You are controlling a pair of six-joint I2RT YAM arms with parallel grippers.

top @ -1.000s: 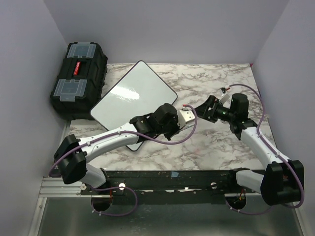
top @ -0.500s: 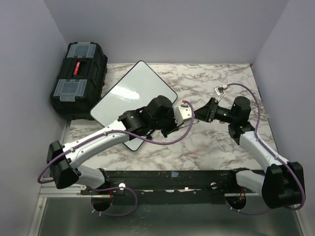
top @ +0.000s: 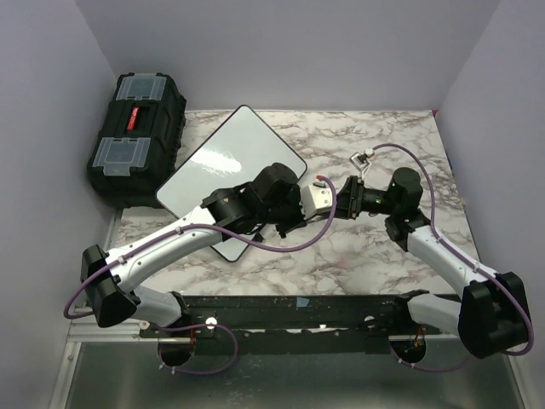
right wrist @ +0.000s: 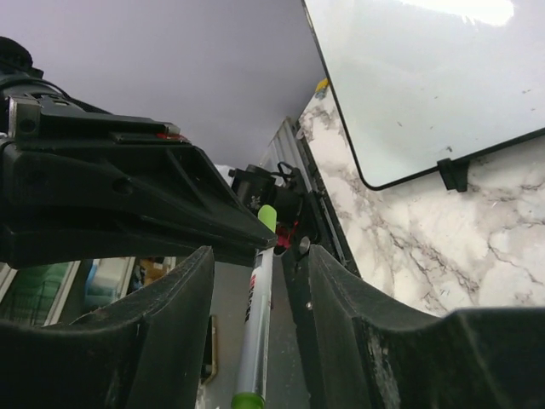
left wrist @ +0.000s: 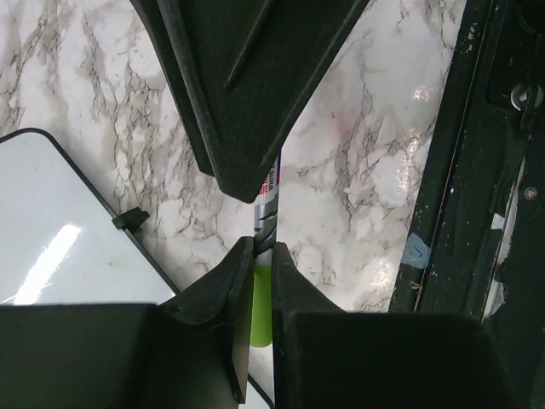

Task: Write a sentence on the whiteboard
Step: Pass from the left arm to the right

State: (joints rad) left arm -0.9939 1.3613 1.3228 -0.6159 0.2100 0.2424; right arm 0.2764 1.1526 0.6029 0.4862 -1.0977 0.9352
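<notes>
My left gripper (left wrist: 261, 253) is clamped tight on the marker (left wrist: 267, 200), the green end pinched between its fingers. My right gripper (right wrist: 260, 252) has its jaws apart on either side of the barrel, with gaps showing. The whiteboard (top: 230, 162) lies skewed at the back left of the table (top: 375, 256), part of it hidden under my left arm. The toolbox (top: 136, 136) beside it is closed, so I can't see what's inside.
</notes>
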